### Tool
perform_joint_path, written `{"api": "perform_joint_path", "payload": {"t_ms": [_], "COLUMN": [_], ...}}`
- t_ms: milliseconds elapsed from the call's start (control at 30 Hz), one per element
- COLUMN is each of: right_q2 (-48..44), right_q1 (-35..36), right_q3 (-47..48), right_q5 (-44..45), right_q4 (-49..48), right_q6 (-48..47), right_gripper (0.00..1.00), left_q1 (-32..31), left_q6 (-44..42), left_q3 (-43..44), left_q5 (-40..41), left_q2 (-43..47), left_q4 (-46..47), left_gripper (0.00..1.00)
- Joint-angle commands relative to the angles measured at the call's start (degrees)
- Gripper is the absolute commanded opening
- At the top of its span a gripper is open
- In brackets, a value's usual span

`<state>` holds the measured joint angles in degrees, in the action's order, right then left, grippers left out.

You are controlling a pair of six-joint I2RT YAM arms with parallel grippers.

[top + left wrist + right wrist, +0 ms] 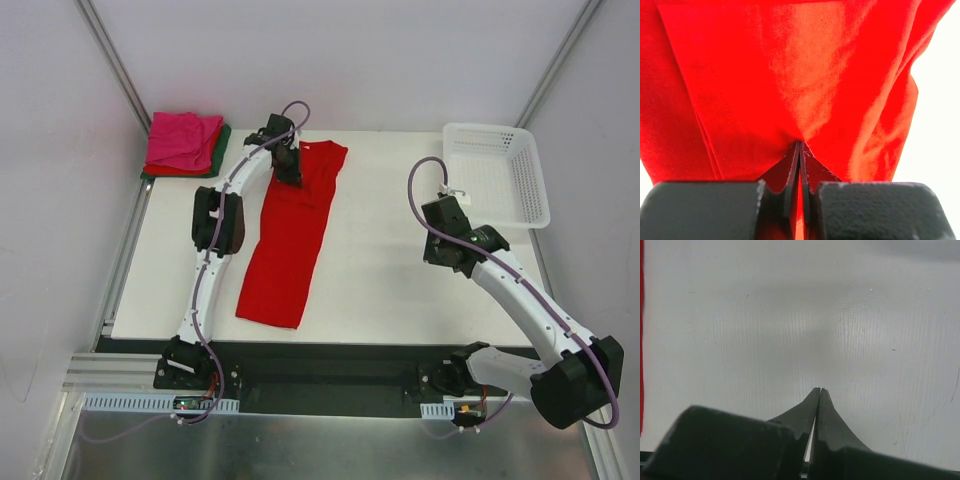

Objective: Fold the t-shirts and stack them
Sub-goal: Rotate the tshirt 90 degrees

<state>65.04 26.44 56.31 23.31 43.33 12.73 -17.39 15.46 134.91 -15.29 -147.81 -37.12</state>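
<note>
A bright red t-shirt (290, 240) lies folded into a long narrow strip on the white table (390, 270), running from the near left up to the far edge. My left gripper (288, 170) is at its far end, shut on the red cloth (790, 75), which fills the left wrist view and bunches at the fingertips (800, 144). A folded stack of t-shirts, magenta pink (183, 140) on top of red and dark green (222, 150), sits at the far left corner. My right gripper (819, 389) hovers shut and empty over bare table on the right side.
A white lattice basket (497, 172) stands at the far right corner, just beyond the right arm's wrist (455, 235). A sliver of red cloth (641, 340) shows at the left edge of the right wrist view.
</note>
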Motion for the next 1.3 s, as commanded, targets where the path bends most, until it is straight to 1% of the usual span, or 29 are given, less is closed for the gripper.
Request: {"api": "perform_joint_path", "payload": {"t_ms": [0, 67, 100, 133, 200, 267, 367, 400, 433, 467, 500, 567, 600, 633, 667, 700, 767, 800, 867, 900, 1000, 1100, 1267], "right_q2": [-0.79, -0.44, -0.35, -0.17, -0.08, -0.17, -0.35, -0.43, -0.35, -0.35, -0.26, -0.17, -0.09, -0.17, 0.09, 0.18, 0.62, 0.97, 1.23, 1.41, 1.50, 1.67, 1.76], "right_q1": [-0.24, -0.25, -0.16, -0.24, -0.24, -0.24, -0.24, -0.24, -0.24, -0.24, -0.16, -0.16, -0.16, -0.16, -0.07, -0.16, 0.02, 0.11, 0.37, 0.46, 0.72, 0.90, 1.34], "right_q3": [-0.42, -0.50, -0.68, -0.77, -1.03, -1.21, -1.56, -1.56, -1.56, -1.47, -1.47, -1.38, -1.30, -1.29, -1.29, -1.38, -1.30, -1.21, -1.21, -1.29, -1.73, -2.26, -2.88], "right_q5": [0.07, -0.37, -0.63, -0.90, -1.86, -2.74, -3.79, -4.06, -4.24, -4.59, -4.76, -5.38, -5.55, -5.73, -6.08, -6.34, -7.13, -7.31, -7.32, -7.40, -7.67, -7.84, -7.75], "right_q4": [0.97, 0.79, 0.62, 0.53, 0.26, 0.00, -0.27, -0.44, -0.53, -0.53, -0.53, -0.70, -0.79, -0.97, -1.14, -1.32, -1.85, -1.93, -2.20, -2.29, -2.81, -3.08, -3.34], "right_q6": [0.98, 1.15, 1.16, 1.24, 1.51, 2.03, 2.30, 2.30, 2.30, 2.38, 2.30, 2.21, 2.04, 2.12, 2.12, 1.77, 1.51, 1.33, 1.24, 1.24, 1.50, 1.77, 2.12], "right_gripper": [0.01, 0.01, 0.01, 0.01, 0.01, 0.01, 0.01, 0.01, 0.01, 0.01, 0.01, 0.01, 0.01, 0.01, 0.01, 0.01, 0.01, 0.01, 0.01, 0.01, 0.01, 0.01, 0.01], "left_q1": [0.51, 0.51, 0.51, 0.51, 0.51, 0.60, 0.60, 0.60, 0.60, 0.60, 0.60, 0.60, 0.60, 0.60, 0.60, 0.60, 0.51, 0.51, 0.16, -0.01, -1.59, -4.75, -11.34], "left_q6": [-0.61, -1.31, -1.57, -1.84, -2.54, -3.42, -4.91, -5.44, -5.79, -6.14, -6.15, -5.45, -5.01, -4.48, -3.69, -3.60, -2.72, -2.37, -1.84, -1.75, -1.23, 0.00, 2.73], "left_q3": [3.07, 4.56, 5.44, 7.02, 7.65, 6.95, 1.78, -2.68, -5.33, -7.88, -13.22, -19.13, -25.08, -27.83, -30.30, -35.02, -39.70, -44.25, -48.67, -52.78, -59.47, -63.35, -64.60], "left_q5": [-3.42, -5.71, -5.98, -6.68, -7.21, -6.43, -4.41, -3.18, -1.86, 1.72, 3.75, 7.54, 11.47, 13.34, 14.75, 16.94, 18.62, 19.76, 20.38, 20.65, 22.14, 22.49, 22.85], "left_q2": [0.49, 3.39, 4.36, 6.81, 9.72, 14.02, 19.65, 20.97, 23.77, 25.10, 27.72, 30.72, 32.39, 35.45, 36.61, 37.84, 41.62, 44.07, 46.37, 48.47, 51.73, 53.67, 53.42], "left_q4": [-1.11, 0.11, 0.30, 0.47, 0.91, 1.00, 1.00, 0.91, 0.91, 1.00, 0.91, 0.91, 1.00, 1.09, 1.18, 1.18, 1.44, 1.61, 2.23, 2.49, 3.28, 3.72, 4.34], "left_gripper": [0.07, 0.14, 0.23, 0.27, 0.33, 0.34, 0.35, 0.36, 0.36, 0.36, 0.36, 0.31, 0.29, 0.27, 0.23, 0.20, 0.13, 0.12, 0.09, 0.08, 0.04, 0.02, 0.02]}}
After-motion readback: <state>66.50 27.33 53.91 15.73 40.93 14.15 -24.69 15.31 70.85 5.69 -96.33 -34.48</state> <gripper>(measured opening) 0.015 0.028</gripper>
